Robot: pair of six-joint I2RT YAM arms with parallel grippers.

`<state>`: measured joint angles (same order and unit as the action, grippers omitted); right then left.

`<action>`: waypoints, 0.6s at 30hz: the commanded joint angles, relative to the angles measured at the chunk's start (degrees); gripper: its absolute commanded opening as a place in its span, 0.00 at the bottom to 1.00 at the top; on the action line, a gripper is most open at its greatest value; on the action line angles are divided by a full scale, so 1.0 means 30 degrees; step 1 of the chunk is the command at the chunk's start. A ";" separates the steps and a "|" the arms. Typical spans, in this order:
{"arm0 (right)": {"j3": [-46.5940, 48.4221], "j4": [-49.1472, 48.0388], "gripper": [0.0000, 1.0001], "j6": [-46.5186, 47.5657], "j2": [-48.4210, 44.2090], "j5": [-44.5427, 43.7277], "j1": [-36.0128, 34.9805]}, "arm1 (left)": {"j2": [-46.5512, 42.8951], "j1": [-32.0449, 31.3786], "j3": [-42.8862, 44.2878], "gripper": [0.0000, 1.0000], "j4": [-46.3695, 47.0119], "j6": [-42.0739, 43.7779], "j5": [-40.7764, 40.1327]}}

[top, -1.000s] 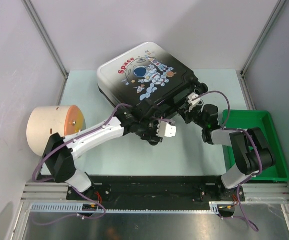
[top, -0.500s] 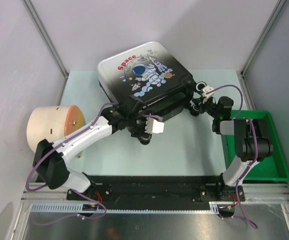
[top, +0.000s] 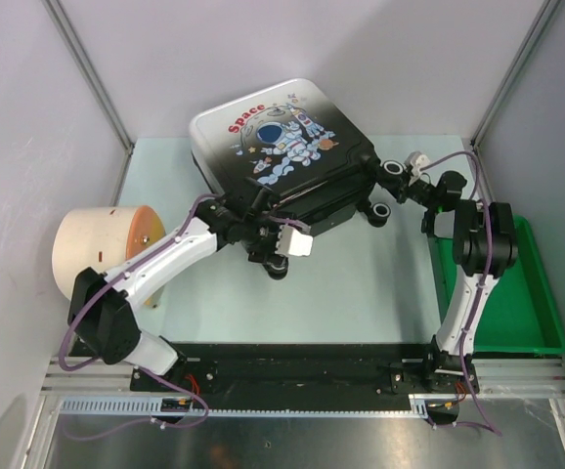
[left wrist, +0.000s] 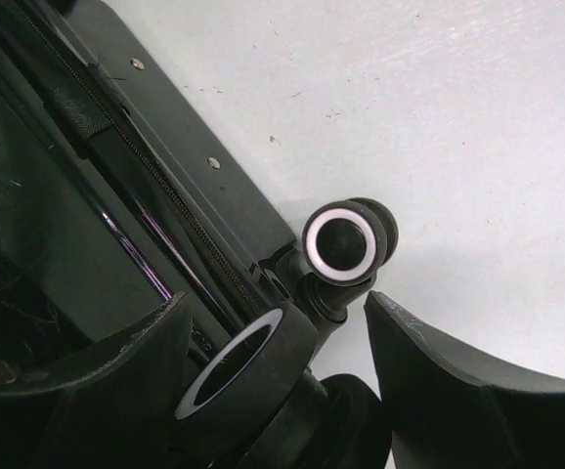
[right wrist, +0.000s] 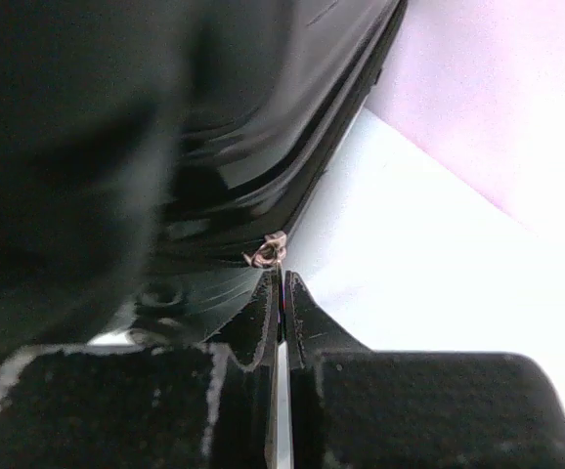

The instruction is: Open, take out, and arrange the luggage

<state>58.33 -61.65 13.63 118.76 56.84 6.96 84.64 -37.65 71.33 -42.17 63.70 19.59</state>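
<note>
Item inspected: the luggage (top: 278, 147), lying with its printed astronaut shell facing up on the pale table (top: 361, 283), in the rear middle of the surface. Its black wheeled end faces the arms. The zip line (left wrist: 180, 210) runs along the black edge in the left wrist view; whether it is parted cannot be told.

Left gripper (top: 271, 256): positioned at the luggage's near edge, toward its left corner. In the left wrist view the left gripper (left wrist: 278, 303) has its fingers (left wrist: 468, 391) spread wide, gripping the luggage's wheeled edge. One black wheel with a pale ring (left wrist: 346, 244) stands just ahead of the gap between them. A second wheel (left wrist: 243, 366) sits low in the gap, close against the left finger.

Right gripper (top: 405, 181): positioned at the luggage's right corner, beside the two wheels there. In the right wrist view the right gripper (right wrist: 280, 278) has its fingers (right wrist: 312, 322) pressed together. A small brownish metal tab (right wrist: 268, 254) on the luggage's black edge sits right at their tips; whether it is pinched cannot be told.

Other items: a beige cylinder (top: 102, 249) with an orange face, well to the left of the luggage; a green bin (top: 527, 293) to its right, nearer the arms
</note>
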 commanded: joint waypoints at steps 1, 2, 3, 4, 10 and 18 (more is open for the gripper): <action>0.4079 -0.4353 0.00 -0.0996 0.1455 -0.3126 0.1110 | 0.1697 0.2794 -0.0339 0.52 -0.2144 0.0415 -0.4774; 0.4664 -0.4266 0.00 -0.1723 0.2270 -0.3155 0.0962 | 0.1785 0.2852 -0.0310 0.52 -0.2144 0.0561 -0.4745; 0.5801 -0.3946 0.00 -0.2426 0.2627 -0.3387 0.0845 | 0.1873 0.2881 -0.0310 0.52 -0.2144 0.0766 -0.4686; 0.6566 -0.3653 0.00 -0.2984 0.3094 -0.3738 0.0641 | 0.2048 0.2998 -0.0281 0.52 -0.2144 0.0797 -0.4570; 0.9439 -0.3387 0.00 -0.5390 0.5060 -0.3538 -0.0561 | 0.2635 0.3320 -0.0281 0.53 -0.2144 0.1354 -0.3954; 1.1730 -0.1689 0.00 -0.7354 0.6615 -0.4503 -0.2813 | 0.3077 0.3409 0.0919 0.54 -0.2115 0.0682 -0.2406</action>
<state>88.44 -63.35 -4.95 139.35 53.98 0.69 88.71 -35.53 74.46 -47.48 68.99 20.99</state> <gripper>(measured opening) 0.017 0.737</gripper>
